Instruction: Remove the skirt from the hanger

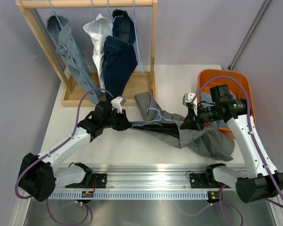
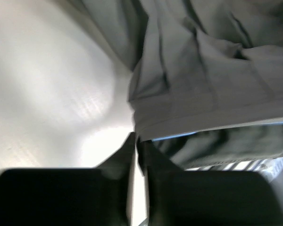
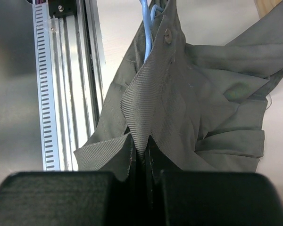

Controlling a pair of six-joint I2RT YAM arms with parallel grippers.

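The grey skirt [image 1: 203,139] is held up over the white table, still on a light blue wire hanger [image 1: 153,115]. My left gripper [image 1: 128,125] is at the skirt's left end, slightly open at the hanger's tip. In the left wrist view the blue wire [image 2: 179,136] comes out beside the left gripper [image 2: 137,141], under the skirt's waistband [image 2: 203,84]. My right gripper [image 1: 187,121] is shut on a pinch of the skirt's waistband. The right wrist view shows the fabric [image 3: 193,108] tented up from the right gripper [image 3: 140,153], with the hanger [image 3: 146,33] above it.
A wooden clothes rack [image 1: 153,47] stands at the back left with a denim garment [image 1: 70,56], a white one [image 1: 98,37] and a dark blue one [image 1: 118,61] hanging. An orange bin [image 1: 226,77] sits at the right, behind my right arm. The metal rail [image 1: 146,181] runs along the near edge.
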